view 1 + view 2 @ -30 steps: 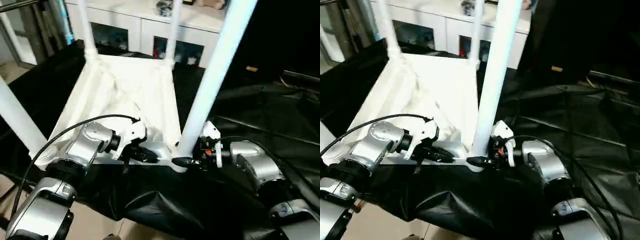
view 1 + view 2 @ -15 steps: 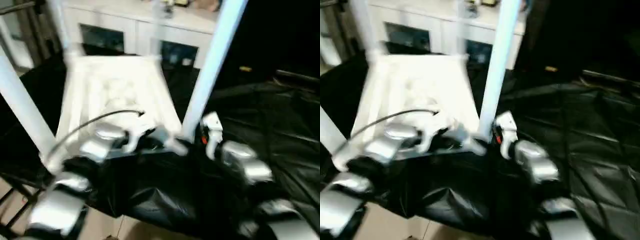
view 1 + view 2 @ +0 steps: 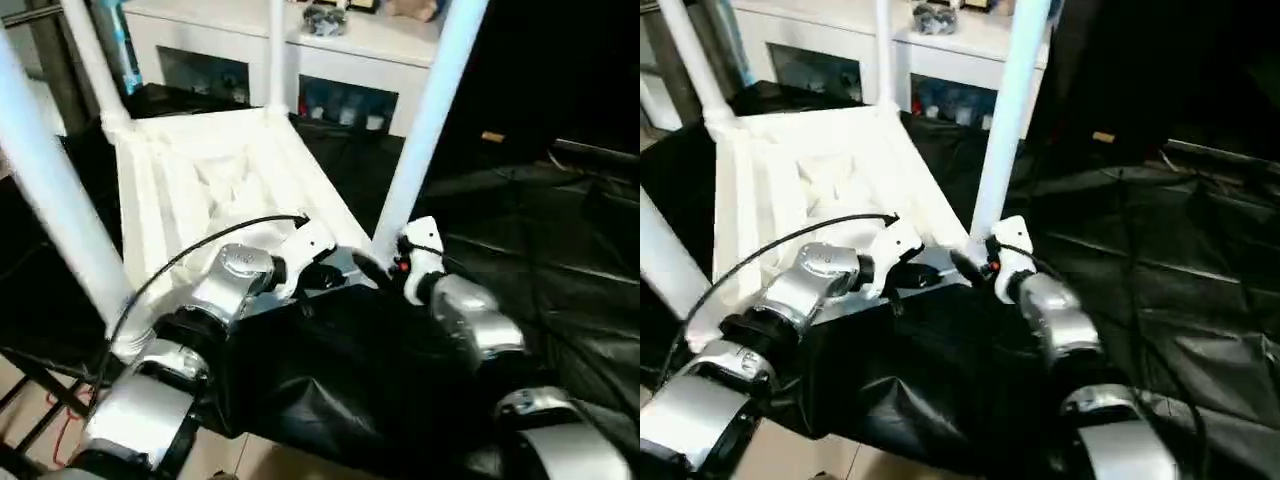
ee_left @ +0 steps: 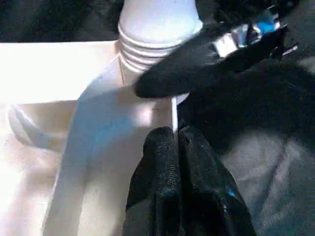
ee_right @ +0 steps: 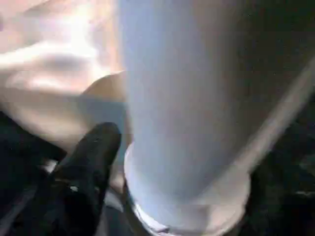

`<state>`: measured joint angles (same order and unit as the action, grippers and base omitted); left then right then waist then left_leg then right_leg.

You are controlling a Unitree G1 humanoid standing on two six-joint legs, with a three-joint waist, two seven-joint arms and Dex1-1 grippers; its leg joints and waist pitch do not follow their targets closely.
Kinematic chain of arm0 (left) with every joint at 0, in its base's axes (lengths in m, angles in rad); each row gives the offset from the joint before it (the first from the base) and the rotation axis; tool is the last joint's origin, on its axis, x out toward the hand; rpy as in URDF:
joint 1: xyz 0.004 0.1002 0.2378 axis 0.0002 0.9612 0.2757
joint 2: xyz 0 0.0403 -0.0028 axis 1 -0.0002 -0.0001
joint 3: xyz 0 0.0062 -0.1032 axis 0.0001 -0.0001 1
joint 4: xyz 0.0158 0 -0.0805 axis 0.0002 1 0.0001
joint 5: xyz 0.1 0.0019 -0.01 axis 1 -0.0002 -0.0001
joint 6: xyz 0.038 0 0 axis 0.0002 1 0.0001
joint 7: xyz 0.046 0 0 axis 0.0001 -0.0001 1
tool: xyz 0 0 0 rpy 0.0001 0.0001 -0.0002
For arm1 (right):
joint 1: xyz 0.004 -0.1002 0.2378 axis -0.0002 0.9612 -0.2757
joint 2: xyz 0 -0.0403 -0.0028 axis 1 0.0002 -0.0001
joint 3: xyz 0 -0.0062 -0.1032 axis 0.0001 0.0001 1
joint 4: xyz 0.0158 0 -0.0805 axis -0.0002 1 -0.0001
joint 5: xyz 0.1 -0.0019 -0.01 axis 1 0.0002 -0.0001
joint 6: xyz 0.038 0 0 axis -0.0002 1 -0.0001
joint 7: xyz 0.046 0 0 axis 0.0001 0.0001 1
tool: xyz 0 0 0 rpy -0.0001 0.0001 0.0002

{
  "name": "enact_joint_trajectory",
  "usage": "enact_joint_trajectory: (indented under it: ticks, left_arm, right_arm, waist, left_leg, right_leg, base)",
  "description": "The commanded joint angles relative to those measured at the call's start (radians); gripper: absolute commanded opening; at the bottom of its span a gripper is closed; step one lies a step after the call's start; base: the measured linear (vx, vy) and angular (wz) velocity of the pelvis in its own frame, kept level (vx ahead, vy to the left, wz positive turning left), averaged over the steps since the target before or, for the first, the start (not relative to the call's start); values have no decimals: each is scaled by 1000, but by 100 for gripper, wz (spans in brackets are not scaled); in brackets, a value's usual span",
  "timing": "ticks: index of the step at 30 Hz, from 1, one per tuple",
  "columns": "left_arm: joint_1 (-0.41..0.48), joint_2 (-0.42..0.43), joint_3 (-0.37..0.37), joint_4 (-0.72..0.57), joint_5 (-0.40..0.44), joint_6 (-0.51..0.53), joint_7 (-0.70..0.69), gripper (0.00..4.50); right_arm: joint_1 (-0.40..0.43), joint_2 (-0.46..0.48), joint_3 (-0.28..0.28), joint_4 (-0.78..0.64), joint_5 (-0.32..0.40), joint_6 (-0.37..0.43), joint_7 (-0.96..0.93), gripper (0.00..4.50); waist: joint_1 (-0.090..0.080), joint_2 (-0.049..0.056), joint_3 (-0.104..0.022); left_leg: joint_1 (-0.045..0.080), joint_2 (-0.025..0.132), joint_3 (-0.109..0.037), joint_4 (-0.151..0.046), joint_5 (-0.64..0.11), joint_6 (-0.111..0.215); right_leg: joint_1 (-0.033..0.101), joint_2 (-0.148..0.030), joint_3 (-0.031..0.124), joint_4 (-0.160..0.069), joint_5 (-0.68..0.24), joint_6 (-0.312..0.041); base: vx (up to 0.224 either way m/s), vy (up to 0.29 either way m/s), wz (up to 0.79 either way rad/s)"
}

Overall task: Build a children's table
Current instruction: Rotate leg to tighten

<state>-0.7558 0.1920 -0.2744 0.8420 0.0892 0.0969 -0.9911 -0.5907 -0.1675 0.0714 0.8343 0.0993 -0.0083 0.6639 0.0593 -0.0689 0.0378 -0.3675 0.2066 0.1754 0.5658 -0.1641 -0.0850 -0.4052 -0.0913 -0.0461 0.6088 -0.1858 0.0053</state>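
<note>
The children's table (image 3: 215, 185) lies upside down on the black cloth (image 3: 520, 240), occupying the upper left and centre of the head views, with all four legs standing up from its corner sockets. Against the frames of a second ago, the top sits turned in the picture and the nearest left leg (image 3: 55, 200) stands taller at the left edge; part of that is camera shift. The plainer change is at the right gripper (image 3: 372, 268): it was closed round the base of the near right leg (image 3: 425, 120), and its jaws are now spread, one finger (image 5: 91, 152) lying beside the ridged end rather than clamping it. Judgement: this leg is still being screwed in, the jaws opening only for a new grip, so assembly looks near complete, pending a check of seating and turning the table upright.

The left gripper (image 4: 178, 162) is clenched on the table top's thin raised rim just beside that same corner socket. Both silver forearms reach in from the lower frame and converge on this near right corner, the grippers close together.
</note>
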Motion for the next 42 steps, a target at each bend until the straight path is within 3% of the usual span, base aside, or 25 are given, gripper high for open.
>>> enact_joint_trajectory:
  ticks: [1,2,4,8,15,21,26,28,32,34,35,38,42]
  left_arm:
    - [38,4,-51,-11,-20,-36,-124,0]
    - [42,17,-54,-19,-23,-41,-154,0]
    - [49,40,-58,-31,-30,-57,-207,0]
    - [56,71,-62,-44,-38,-82,-274,0]
    - [59,129,-63,-46,-48,-94,-387,0]
    - [61,137,-57,-44,-47,-99,-400,0]
    - [60,122,-44,-28,-42,-93,-352,0]
    - [50,98,-23,-16,-44,-67,-289,0]
    - [25,52,11,11,-42,-32,-157,0]
    - [12,24,24,27,-40,-17,-93,0]
    - [4,6,32,38,-38,-7,-49,0]
    - [-21,-57,50,68,-29,17,85,0]
    - [-28,-101,52,74,-20,32,150,0]
  right_arm:
    - [29,-33,90,-66,-12,-29,232,382]
    - [37,-49,92,-80,1,-22,290,382]
    - [43,-71,87,-100,27,-3,365,382]
    - [46,-97,79,-126,68,39,459,382]
    - [65,-143,114,-185,100,118,618,339]
    - [79,-144,126,-208,100,155,649,288]
    - [98,-137,132,-232,104,171,638,277]
    - [107,-116,119,-230,98,172,587,277]
    - [92,-59,70,-168,69,144,398,276]
    - [69,-24,32,-117,58,144,259,275]
    - [54,-5,12,-86,52,144,181,275]
    - [7,66,-60,-2,72,155,-33,273]
    - [-25,119,-89,37,73,177,-157,273]
  waist:
    - [4,4,-53]
    - [5,1,-55]
    - [6,1,-57]
    - [8,0,-54]
    - [26,2,-50]
    - [35,3,-51]
    - [37,2,-51]
    - [38,1,-50]
    - [31,-2,-44]
    - [20,2,-40]
    - [15,-1,-42]
    - [0,4,-42]
    - [-7,7,-42]
  left_leg:
    - [7,21,3,-63,-279,36]
    - [1,19,4,-60,-245,54]
    - [4,21,7,-55,-201,86]
    - [4,23,7,-56,-190,98]
    - [12,31,12,-60,-245,52]
    - [14,30,13,-60,-231,40]
    - [14,29,13,-60,-231,37]
    - [15,30,14,-61,-237,34]
    - [21,26,7,-68,-328,0]
    - [19,25,2,-73,-357,-19]
    - [18,23,-2,-73,-368,-29]
    - [20,21,-3,-71,-394,-29]
    - [19,19,-4,-72,-401,-21]
  right_leg:
    - [40,-41,32,-80,-196,-199]
    - [50,-38,30,-73,-135,-214]
    - [49,-38,31,-61,-35,-250]
    - [55,-38,28,-58,-32,-276]
    - [46,-42,30,-65,-149,-253]
    - [44,-42,30,-62,-130,-249]
    - [44,-44,31,-64,-138,-241]
    - [42,-44,32,-65,-150,-238]
    - [33,-51,34,-86,-340,-189]
    - [28,-50,34,-93,-413,-163]
    - [29,-50,31,-96,-454,-144]
    - [21,-50,32,-104,-484,-132]
    - [19,-46,31,-110,-491,-122]
  base:
    - [0,0,0]
    - [0,0,0]
    - [51,1,0]
    - [0,0,0]
    - [0,0,0]
    - [0,0,0]
    - [0,0,0]
    - [0,0,0]
    - [0,0,0]
    - [0,0,0]
    - [0,0,0]
    - [0,0,0]
    - [0,0,0]
